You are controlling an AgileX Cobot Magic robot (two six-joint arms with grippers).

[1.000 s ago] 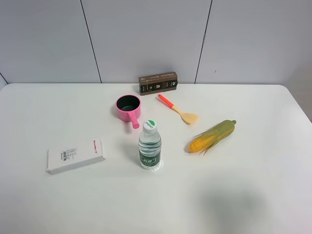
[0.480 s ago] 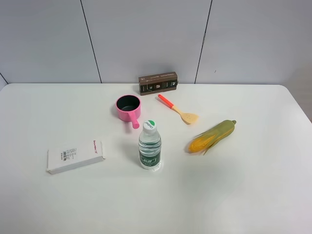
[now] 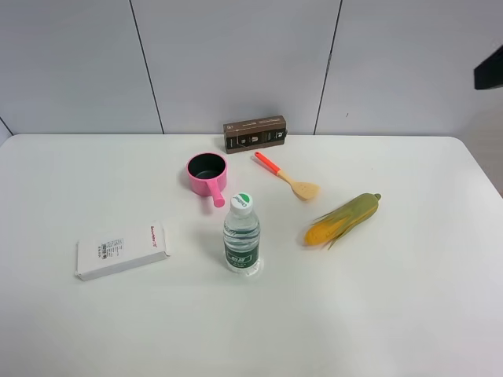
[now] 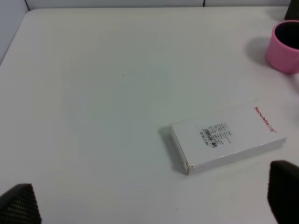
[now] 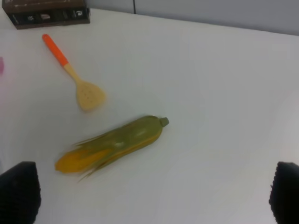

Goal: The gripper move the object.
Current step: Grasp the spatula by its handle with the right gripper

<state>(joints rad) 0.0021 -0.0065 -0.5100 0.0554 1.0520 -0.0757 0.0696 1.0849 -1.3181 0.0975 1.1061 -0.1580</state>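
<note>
The wooden spatula (image 3: 287, 177) with a tan blade and orange-red handle lies flat on the white table (image 3: 409, 298), between the pink saucepan (image 3: 207, 173) and the corn cob (image 3: 342, 220). It also shows in the right wrist view (image 5: 74, 72), beyond the corn cob (image 5: 112, 144). My right gripper (image 5: 152, 193) is open and empty, well above and short of the spatula; only a dark piece of its arm (image 3: 489, 69) shows at the exterior view's upper right edge. My left gripper (image 4: 149, 200) is open and empty over the table's left part.
A water bottle (image 3: 241, 234) stands in front of the saucepan. A white box (image 3: 122, 250) lies at the left, also in the left wrist view (image 4: 226, 140). A brown box (image 3: 255, 133) stands at the back against the wall.
A dark piece of the right arm has come into the exterior view at the upper right edge. Nothing on the table has moved.
</note>
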